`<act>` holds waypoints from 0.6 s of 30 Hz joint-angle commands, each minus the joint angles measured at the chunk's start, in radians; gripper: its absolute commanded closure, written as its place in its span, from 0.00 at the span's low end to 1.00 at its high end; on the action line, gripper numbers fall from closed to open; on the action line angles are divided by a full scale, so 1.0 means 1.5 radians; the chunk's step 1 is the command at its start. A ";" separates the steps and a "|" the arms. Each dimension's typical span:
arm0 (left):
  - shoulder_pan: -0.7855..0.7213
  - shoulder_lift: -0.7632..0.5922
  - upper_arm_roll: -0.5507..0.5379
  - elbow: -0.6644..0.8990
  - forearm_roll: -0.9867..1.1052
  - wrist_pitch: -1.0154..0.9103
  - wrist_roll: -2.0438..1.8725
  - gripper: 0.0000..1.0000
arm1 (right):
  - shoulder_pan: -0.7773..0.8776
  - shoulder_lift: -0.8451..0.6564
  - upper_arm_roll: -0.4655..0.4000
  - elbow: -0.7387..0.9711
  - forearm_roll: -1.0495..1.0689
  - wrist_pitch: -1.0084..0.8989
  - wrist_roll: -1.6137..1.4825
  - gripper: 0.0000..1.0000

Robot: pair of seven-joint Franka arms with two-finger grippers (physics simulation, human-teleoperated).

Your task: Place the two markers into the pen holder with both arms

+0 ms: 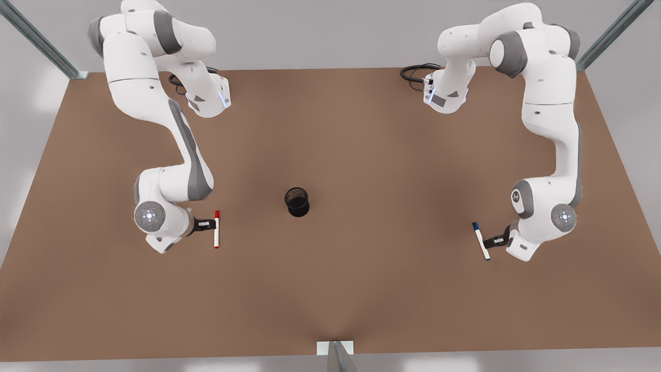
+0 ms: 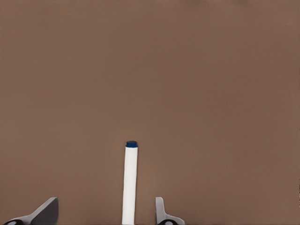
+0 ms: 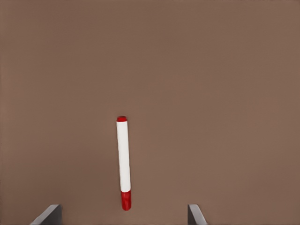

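The pen holder [image 1: 297, 201], a small black mesh cup, stands upright mid-table. A red-capped marker [image 1: 216, 230] lies flat toward the front view's left, and my right gripper [image 1: 205, 224] is right beside it. In the right wrist view that marker [image 3: 123, 161] lies on the table between the open fingers of my right gripper [image 3: 122, 215], untouched. The blue-capped marker [image 1: 481, 240] lies toward the front view's right with my left gripper [image 1: 497, 240] next to it. My left gripper [image 2: 104, 214] is open, the blue marker [image 2: 130, 183] sitting nearer one fingertip [image 2: 161, 213].
Brown table [image 1: 361, 299] with metal frame posts at the far corners and a small bracket [image 1: 335, 349] at the near edge. Both arm bases with black cables stand at the far side. Open tabletop separates each marker from the cup.
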 commanded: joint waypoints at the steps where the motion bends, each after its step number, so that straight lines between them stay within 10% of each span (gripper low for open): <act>1: -0.001 0.011 0.000 0.000 -0.005 0.146 -0.086 0.00 | 0.003 0.018 0.003 -0.001 0.000 0.143 0.111 0.00; 11: -0.015 0.080 0.000 0.028 0.002 0.115 -0.086 0.00 | 0.004 0.100 0.005 0.019 0.000 0.205 0.148 0.06; 15: -0.015 0.086 0.000 0.029 0.002 0.115 -0.082 0.40 | 0.003 0.128 0.005 0.019 0.010 0.242 0.158 0.14; 18: -0.015 0.086 0.000 0.028 0.014 0.114 -0.082 0.47 | 0.004 0.136 0.005 0.019 0.015 0.249 0.159 0.27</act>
